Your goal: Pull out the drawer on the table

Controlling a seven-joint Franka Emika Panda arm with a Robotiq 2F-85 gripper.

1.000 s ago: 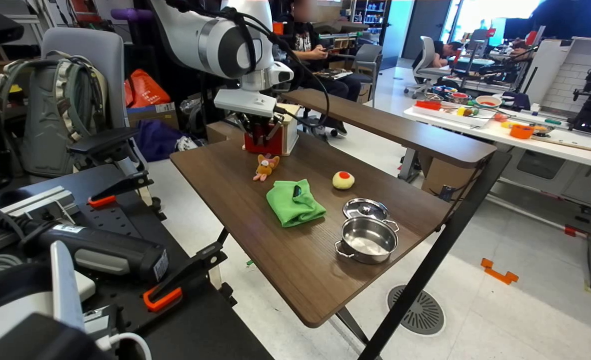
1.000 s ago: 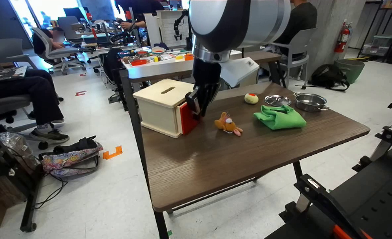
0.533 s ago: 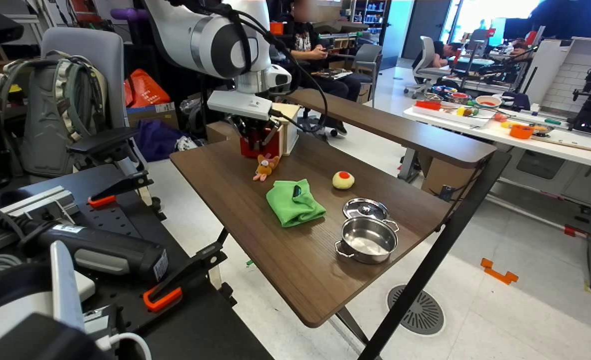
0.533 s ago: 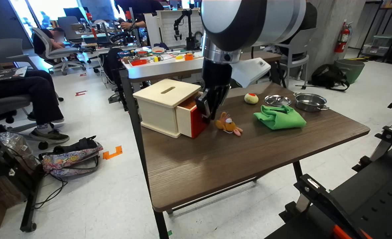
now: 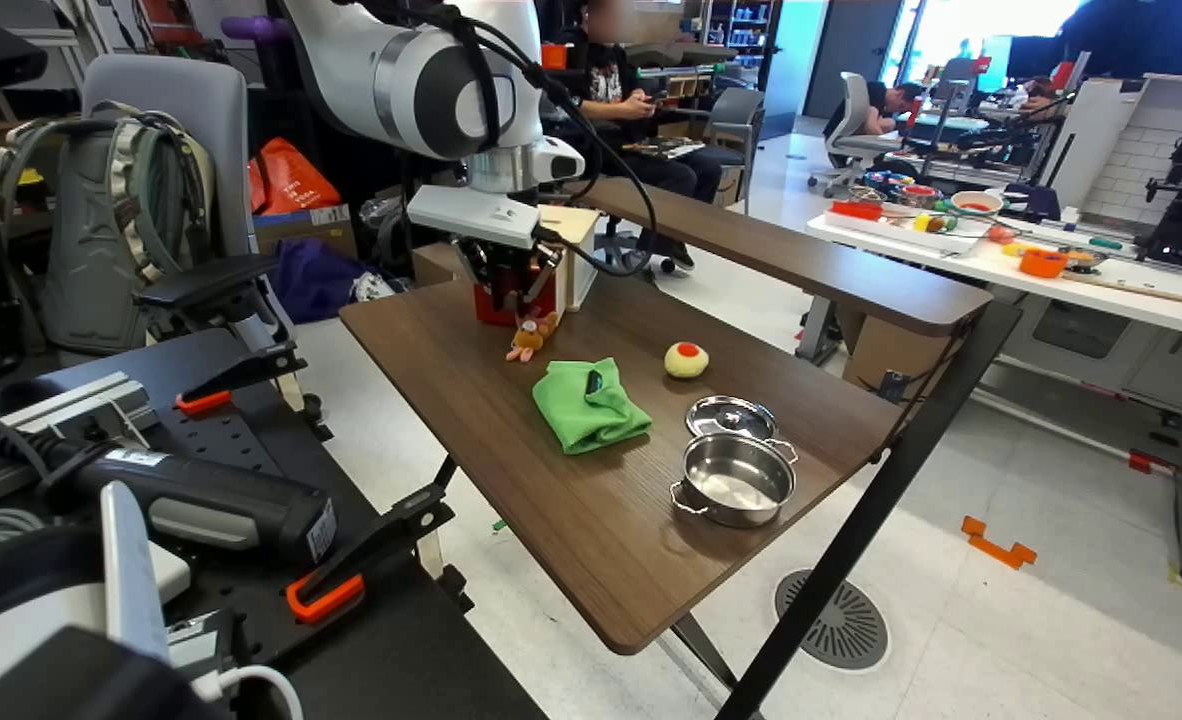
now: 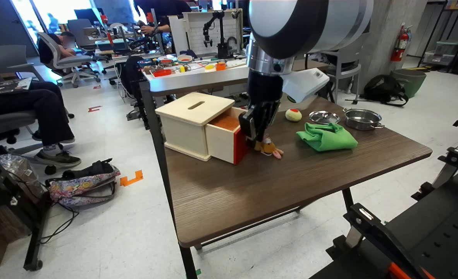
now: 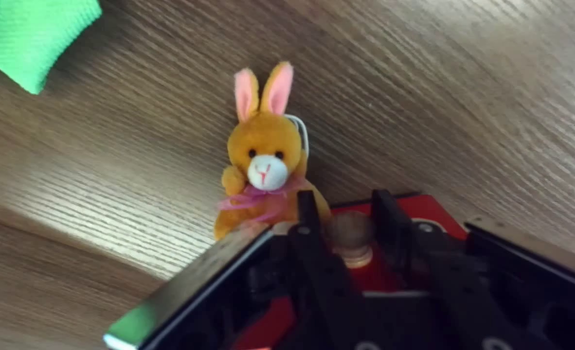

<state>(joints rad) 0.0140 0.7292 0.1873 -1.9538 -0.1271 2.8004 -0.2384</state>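
Observation:
The drawer's red front panel [image 6: 240, 147] stands well out from its pale wooden frame [image 6: 184, 131], and the orange-brown inside [image 6: 227, 122] shows. The red front [image 5: 492, 310] also shows, partly covered, in an exterior view. The box sits at the end of the dark brown table [image 6: 291, 178]. My gripper [image 7: 344, 206] points down in front of the panel, with its fingers on either side of the round wooden knob [image 7: 350, 231], opening. In both exterior views the gripper [image 6: 255, 135] hides the knob.
An orange plush rabbit [image 7: 265, 146] lies against or just beside the gripper, before the drawer front; contact is unclear. Farther along are a green cloth [image 6: 328, 140], a yellow ball [image 6: 293, 115], a metal lid [image 6: 324, 117] and a steel pot [image 6: 364, 120].
The drawer has slid out of its frame from nearly closed to well open. My gripper has moved with it, away from the box and up to the rabbit.

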